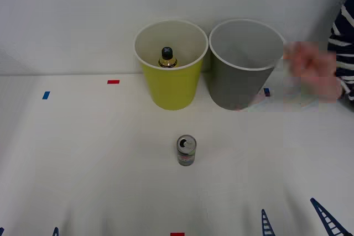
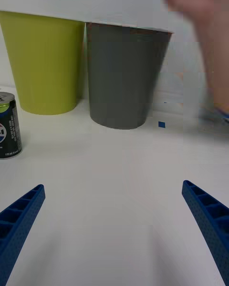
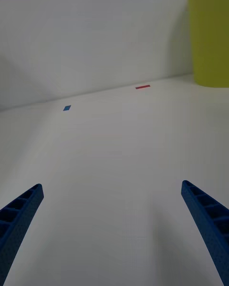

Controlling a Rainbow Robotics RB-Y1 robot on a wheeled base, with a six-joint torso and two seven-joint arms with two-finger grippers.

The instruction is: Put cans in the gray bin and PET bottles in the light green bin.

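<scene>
A short black can with a silver top (image 1: 186, 150) stands upright on the white table, in front of the two bins; in the right wrist view the can (image 2: 9, 126) sits off to one side of the fingers. The light green bin (image 1: 168, 89) holds a yellow PET bottle (image 1: 167, 58) with a black cap. Beside it stands the gray bin (image 1: 235, 89), with nothing seen inside. My right gripper (image 1: 296, 222) is open near the table's front edge, right of the can, facing the gray bin (image 2: 124, 76). My left gripper (image 1: 27, 233) is open at the front left, far from the can.
A person's blurred hand (image 1: 312, 70) is just right of the gray bin's rim; I cannot tell if it touches. Small red tape (image 1: 113, 82) and blue tape (image 1: 46, 95) marks lie on the table. The wall stands right behind the bins.
</scene>
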